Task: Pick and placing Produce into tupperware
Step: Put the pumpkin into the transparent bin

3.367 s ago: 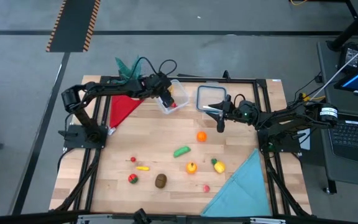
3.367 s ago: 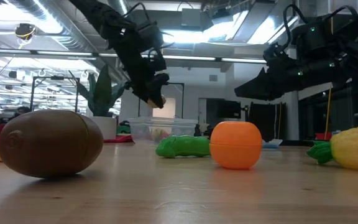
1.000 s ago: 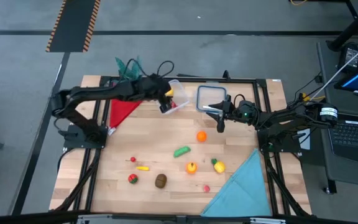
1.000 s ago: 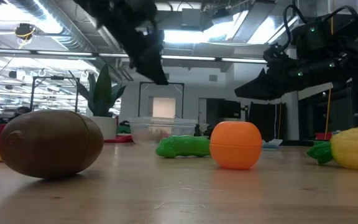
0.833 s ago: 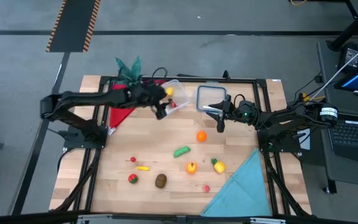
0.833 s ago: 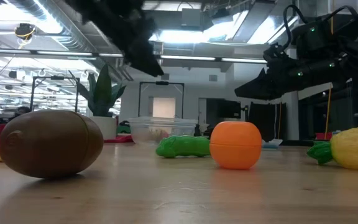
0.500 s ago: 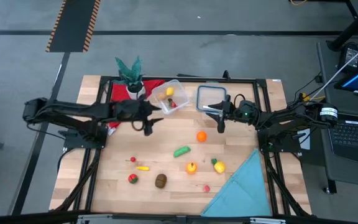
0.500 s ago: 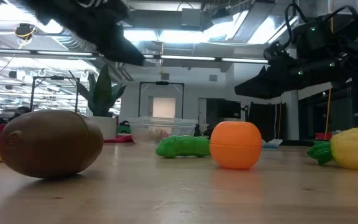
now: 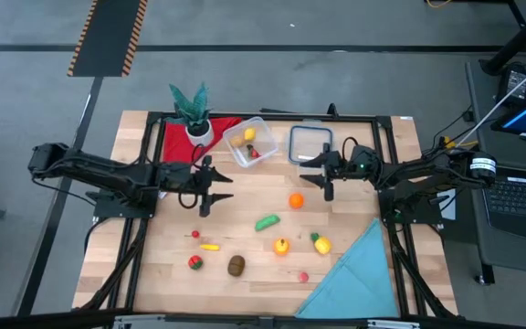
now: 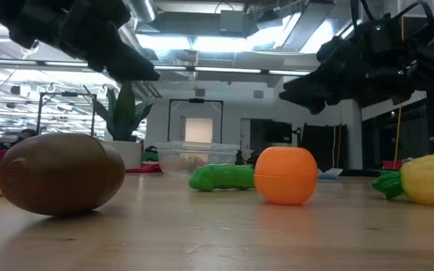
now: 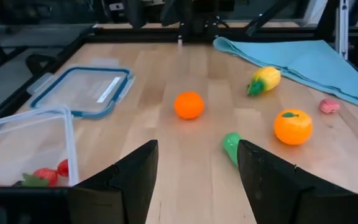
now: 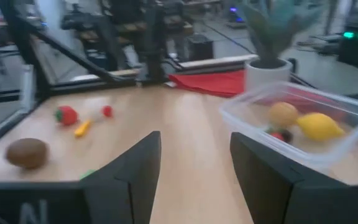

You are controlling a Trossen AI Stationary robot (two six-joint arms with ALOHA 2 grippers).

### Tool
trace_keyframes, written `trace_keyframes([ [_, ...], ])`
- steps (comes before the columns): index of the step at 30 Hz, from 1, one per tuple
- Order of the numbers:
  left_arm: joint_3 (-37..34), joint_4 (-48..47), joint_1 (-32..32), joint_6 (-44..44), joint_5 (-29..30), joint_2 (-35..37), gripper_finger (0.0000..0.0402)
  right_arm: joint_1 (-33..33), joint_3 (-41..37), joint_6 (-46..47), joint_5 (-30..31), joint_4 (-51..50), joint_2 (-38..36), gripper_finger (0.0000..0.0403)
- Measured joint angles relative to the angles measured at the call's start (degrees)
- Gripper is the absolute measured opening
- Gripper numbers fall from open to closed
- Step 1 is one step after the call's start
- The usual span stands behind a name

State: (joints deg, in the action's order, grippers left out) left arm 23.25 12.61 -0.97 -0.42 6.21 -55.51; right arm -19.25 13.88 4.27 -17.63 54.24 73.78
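High view: your left gripper (image 9: 205, 190), fingers apart and empty, hangs well clear of the container (image 9: 249, 141); likely free to fetch another fruit; right gripper (image 9: 328, 178), also parted and empty, waits beside the container.

A robotics lab in an open industrial hall. The wooden worktop (image 9: 245, 228) sits in a black frame on a grey concrete floor (image 9: 336, 27), with hazard tape (image 9: 108, 37) at 11 o'clock. A laptop (image 9: 523, 196) stands at 3 o'clock. The low view shows exposed ceiling ducts (image 10: 74, 30) and strip lights (image 10: 224, 45).
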Motion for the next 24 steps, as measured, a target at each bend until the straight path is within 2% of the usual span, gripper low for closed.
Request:
trace_keyframes([
  [6, -1.7, 1.6, 0.7, 0.8, 0.2, 0.0, 0.0211, 0.0, 0.9, -0.1, -3.4, 0.0, 0.0, 0.0196],
  [15, -1.7, 1.6, 1.1, 0.9, 0.3, 0.0, 0.0212, 0.0, 1.5, -0.2, -1.7, 0.6, 0.0, 0.0200],
  [20, -1.7, 1.8, 1.1, 0.9, 0.3, 0.0, 0.0212, 0.0, 4.3, -0.8, -1.6, -1.8, 0.0, 0.0238],
  [24, -1.7, 2.6, 1.1, 0.9, 0.5, 0.0, 0.0212, 1.0, 8.2, -6.1, -1.4, -11.1, 0.0, 0.0276],
])
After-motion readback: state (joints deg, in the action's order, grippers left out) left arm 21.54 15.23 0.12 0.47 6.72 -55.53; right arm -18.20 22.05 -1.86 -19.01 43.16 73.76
